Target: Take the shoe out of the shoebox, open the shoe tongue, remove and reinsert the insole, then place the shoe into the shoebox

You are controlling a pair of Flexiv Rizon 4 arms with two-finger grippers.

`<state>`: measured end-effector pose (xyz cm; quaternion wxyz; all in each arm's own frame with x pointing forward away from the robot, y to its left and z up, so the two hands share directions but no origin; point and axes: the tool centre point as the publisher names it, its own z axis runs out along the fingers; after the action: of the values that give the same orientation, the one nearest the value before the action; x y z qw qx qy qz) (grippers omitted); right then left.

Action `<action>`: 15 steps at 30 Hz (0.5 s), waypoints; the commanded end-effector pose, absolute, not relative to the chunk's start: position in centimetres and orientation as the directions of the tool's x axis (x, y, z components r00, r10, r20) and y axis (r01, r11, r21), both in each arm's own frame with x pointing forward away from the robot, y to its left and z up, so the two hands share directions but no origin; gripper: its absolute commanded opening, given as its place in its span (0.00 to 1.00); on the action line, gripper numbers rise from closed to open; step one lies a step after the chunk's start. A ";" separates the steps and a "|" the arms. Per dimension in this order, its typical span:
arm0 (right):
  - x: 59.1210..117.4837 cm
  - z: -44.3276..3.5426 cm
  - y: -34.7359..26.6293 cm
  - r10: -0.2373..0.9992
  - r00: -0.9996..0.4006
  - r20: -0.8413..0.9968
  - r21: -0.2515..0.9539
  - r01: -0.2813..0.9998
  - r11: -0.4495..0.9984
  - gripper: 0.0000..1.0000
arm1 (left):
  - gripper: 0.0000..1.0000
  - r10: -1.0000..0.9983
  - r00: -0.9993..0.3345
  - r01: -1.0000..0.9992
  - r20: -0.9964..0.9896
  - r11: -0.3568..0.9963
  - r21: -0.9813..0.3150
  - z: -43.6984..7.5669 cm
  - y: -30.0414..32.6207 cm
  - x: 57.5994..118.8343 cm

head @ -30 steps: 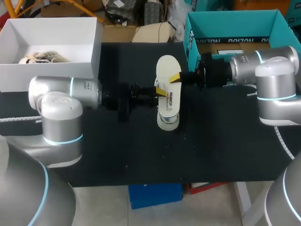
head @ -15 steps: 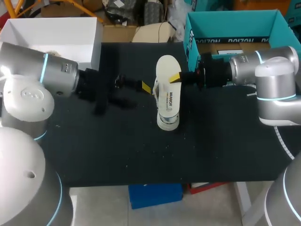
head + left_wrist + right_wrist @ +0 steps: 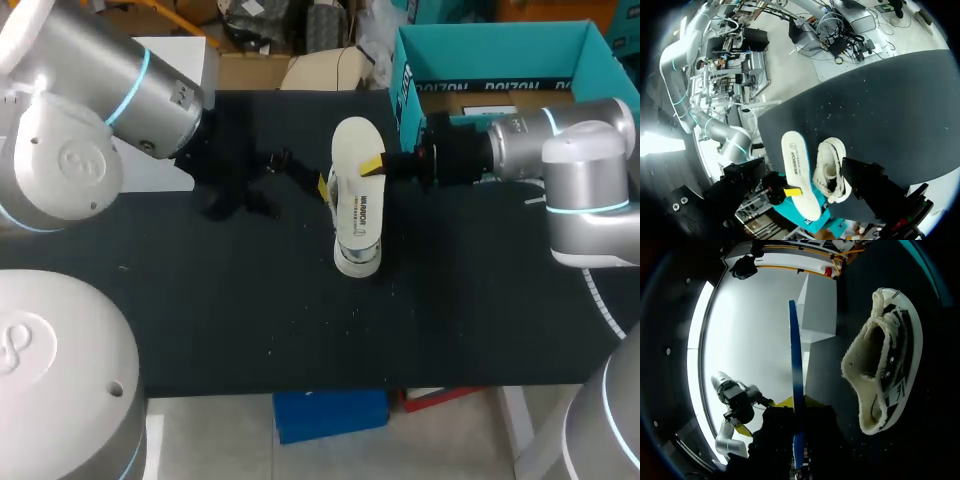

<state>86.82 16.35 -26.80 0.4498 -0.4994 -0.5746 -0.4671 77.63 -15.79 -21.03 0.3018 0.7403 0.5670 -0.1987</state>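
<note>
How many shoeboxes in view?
2. White shoebox at far left, mostly hidden by the left arm; teal shoebox at far right.

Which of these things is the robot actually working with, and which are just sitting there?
In the job: shoe; insole, gripped by the right gripper; left gripper, open nearby; one box, the shoebox.
Lying about: the other box; white box or teal box, I cannot tell which.

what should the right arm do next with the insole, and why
Probably the right gripper should hold the insole still while the open left gripper comes to grasp it. The gripper is shut on the insole, which is fully out and held roughly flat above the shoe. The shoe lies on the table with its opening gaping.
</note>
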 end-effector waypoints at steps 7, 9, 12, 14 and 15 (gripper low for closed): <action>86.9 -26.8 16.4 0.156 -0.096 0.983 0.087 0.994 0.065 0.00 | 1.00 0.914 0.194 0.974 -0.357 -0.136 0.181 -20.9 -19.3 78.1; 86.9 -26.8 16.4 0.156 -0.096 0.983 0.087 0.994 0.065 0.00 | 1.00 0.919 0.177 0.977 -0.352 -0.121 0.174 -21.2 -20.2 78.1; 86.9 -26.8 16.4 0.156 -0.096 0.983 0.087 0.994 0.065 0.00 | 1.00 0.929 0.128 0.984 -0.347 -0.075 0.161 -21.3 -21.1 78.0; 86.9 -26.8 16.4 0.156 -0.096 0.983 0.087 0.994 0.065 0.00 | 1.00 0.933 0.087 0.989 -0.349 -0.037 0.146 -21.6 -21.4 78.1; 86.9 -26.8 16.4 0.156 -0.096 0.983 0.087 0.994 0.065 0.00 | 1.00 0.935 0.078 0.990 -0.346 -0.032 0.137 -21.7 -21.6 78.0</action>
<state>86.83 16.35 -26.81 0.4497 -0.4994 -0.5745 -0.4672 77.77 -20.19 -20.86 0.2227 0.7077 0.6564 -0.1370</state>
